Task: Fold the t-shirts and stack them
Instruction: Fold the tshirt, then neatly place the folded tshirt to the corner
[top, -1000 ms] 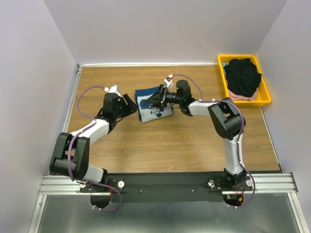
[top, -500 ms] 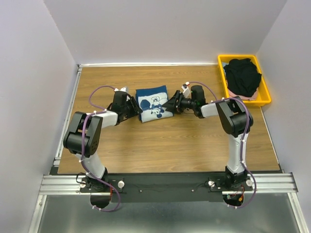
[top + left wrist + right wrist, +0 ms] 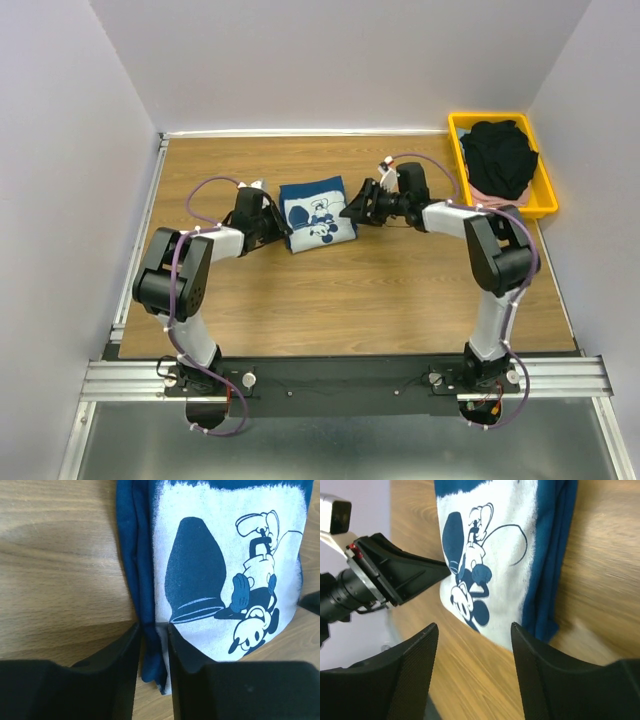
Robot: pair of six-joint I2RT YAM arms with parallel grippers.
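At the middle of the wooden desk [image 3: 400, 290], the navy t-shirt [image 3: 315, 213] is lying folded into a compact rectangle, its white cartoon-mouse print [image 3: 235, 570] facing up. On its left side, the left gripper [image 3: 152, 630] is sitting low over the desk and straddling the shirt's thick folded edge. Its two dark fingers [image 3: 120, 655] are standing narrowly apart, one over bare wood and the other over the white print. The bunched blue cloth is filling the gap between them, so this gripper is pinching that edge. On the opposite side, the right gripper [image 3: 474, 630] is hovering just beside the shirt's right edge with its fingers [image 3: 415, 670] spread wide. Only desk and the near corner of the cloth are showing between them, and it is holding nothing. From the right wrist, the left gripper is showing beyond the far edge of the shirt. Both arms are reaching inward from the near edge of the desk and facing each other across the garment. Toward the far right corner, well apart from the folded shirt, the yellow tray [image 3: 548, 190] is holding the other garments. The black t-shirt [image 3: 500, 155] is lying crumpled on top, and the pink t-shirt [image 3: 482, 198] is showing only as a pale strip beneath it at the tray's near end.
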